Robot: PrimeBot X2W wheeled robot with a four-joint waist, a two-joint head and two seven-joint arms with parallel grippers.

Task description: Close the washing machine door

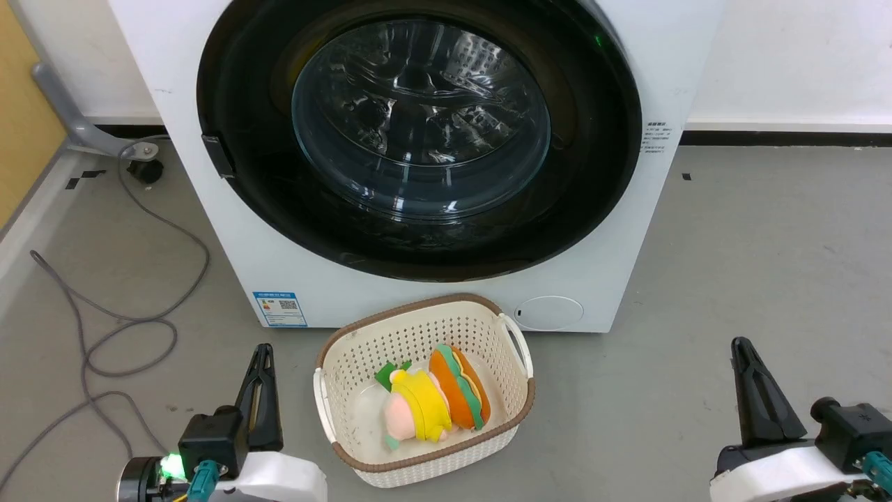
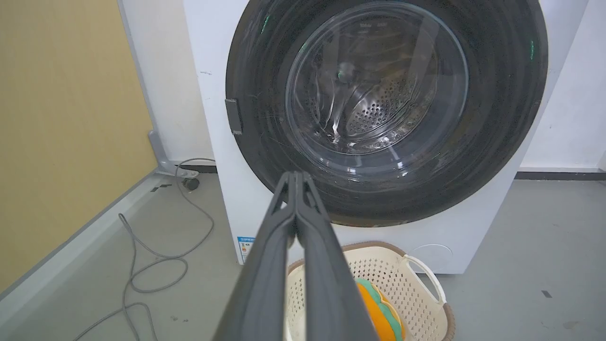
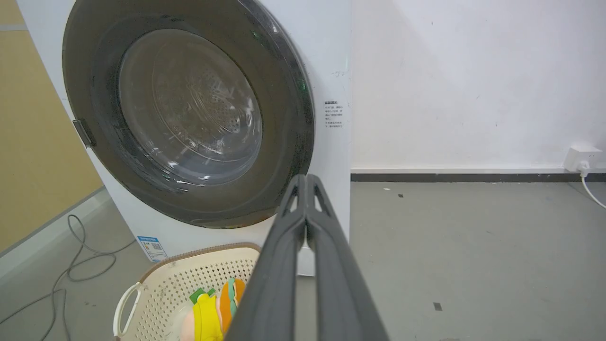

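Contact all round is seen between the washing machine door [image 1: 418, 132] and the white front of the washing machine [image 1: 446, 300]: the glossy black ring lies flush against the machine and spans nearly its full width. The perforated steel drum is seen through the bulging glass at the door's centre. A small dark latch piece [image 1: 218, 155] is set on the door's edge, toward the machine's side nearest the yellow wall.

Low on the machine's front, a blue label [image 1: 279, 309] is stuck near one corner and a round cap [image 1: 548, 313] is set near the other. A cream perforated basket [image 1: 411, 307] is placed on the floor just in front of the machine, between label and cap, and plush toys [image 1: 432, 401] are held in it. A grey cable [image 1: 139, 328] is looped on the floor beside the machine.

The left gripper [image 1: 262, 352] is held in front of the machine, beyond the basket on the label side, with its fingers pressed together. The right gripper [image 1: 741, 345] is held in front of the machine past its cap-side corner, its fingers likewise pressed together. Neither is touching the machine.
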